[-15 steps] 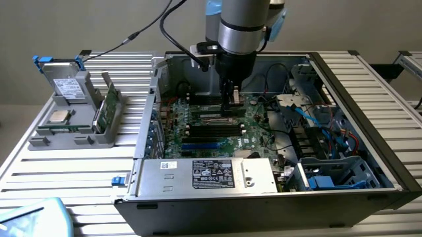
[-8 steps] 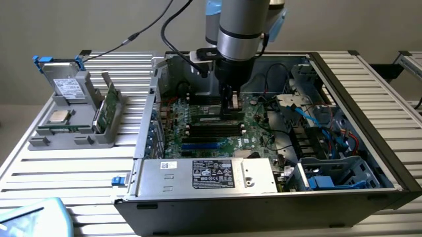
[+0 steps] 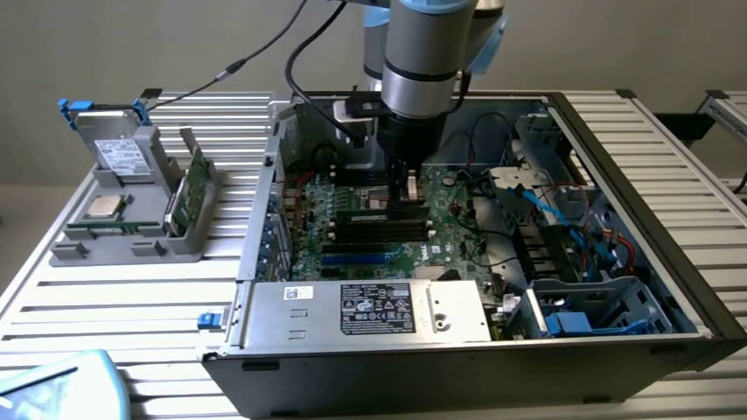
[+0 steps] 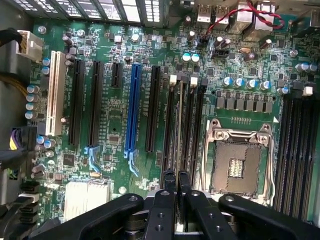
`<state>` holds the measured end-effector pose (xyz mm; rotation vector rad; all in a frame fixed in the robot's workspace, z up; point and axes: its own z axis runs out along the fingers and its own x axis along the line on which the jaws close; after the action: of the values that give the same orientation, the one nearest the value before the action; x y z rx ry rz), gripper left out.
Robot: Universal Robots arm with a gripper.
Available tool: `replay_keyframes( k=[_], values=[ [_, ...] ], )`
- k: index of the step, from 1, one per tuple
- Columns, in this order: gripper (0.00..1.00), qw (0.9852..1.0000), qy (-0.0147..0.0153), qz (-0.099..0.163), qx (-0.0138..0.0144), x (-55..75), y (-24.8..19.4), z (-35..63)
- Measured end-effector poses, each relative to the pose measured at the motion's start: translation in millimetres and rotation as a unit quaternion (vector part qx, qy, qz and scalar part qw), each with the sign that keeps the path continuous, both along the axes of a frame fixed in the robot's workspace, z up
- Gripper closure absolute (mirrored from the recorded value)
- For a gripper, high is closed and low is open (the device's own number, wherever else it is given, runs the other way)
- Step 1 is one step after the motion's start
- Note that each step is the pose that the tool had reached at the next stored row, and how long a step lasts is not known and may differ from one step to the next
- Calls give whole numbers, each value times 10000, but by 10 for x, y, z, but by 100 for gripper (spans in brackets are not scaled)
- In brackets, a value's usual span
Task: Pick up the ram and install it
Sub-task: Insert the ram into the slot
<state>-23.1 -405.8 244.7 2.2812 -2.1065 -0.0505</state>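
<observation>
**Supervisor:** Where's the ram right now?

**Operator:** In my wrist view I see the ram [image 4: 180, 131] edge-on, as a thin pale line. It lies along the black memory slots [image 4: 192, 125] just beside the processor socket [image 4: 235, 162], between that socket and the blue expansion slot [image 4: 132, 112]. I can't tell whether it is seated in a slot or only resting over one.

**Supervisor:** And the claw?

**Operator:** The gripper [image 4: 176, 181] is narrow. Its two black fingers [image 4: 169, 197] are pinched on the stick, and the stick's edge runs straight into the slim gap between them. I read that as holding the ram.

**Supervisor:** What's around it?

**Operator:** The socket shows a metal frame around a dark centre. On the socket's other side, away from the ram, there's a second bank of black memory slots [image 4: 295, 145]. Past the blue slot, farther from the socket, I see several black expansion slots and a white one [image 4: 54, 92].

In the exterior view the arm [image 3: 426, 61] comes straight down into the open computer case [image 3: 653, 175]. A grey power supply [image 3: 362, 311] with a label lies along the case wall, apart from the socket.

Outside the case, well apart from the socket toward the exterior view's left, there's a grey tray [image 3: 70, 254]. It holds a small silver processor chip [image 3: 105, 207] and a green circuit board [image 3: 192, 188] standing on edge.
</observation>
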Motion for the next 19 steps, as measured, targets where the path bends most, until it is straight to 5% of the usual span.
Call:
replay_keyframes(
  k=[10,19],
  values=[
    [87,9999,84,-103,-15,-4,-11,-27],
    [87,9996,90,-276,-14,15,-38,-29]
  ],
)
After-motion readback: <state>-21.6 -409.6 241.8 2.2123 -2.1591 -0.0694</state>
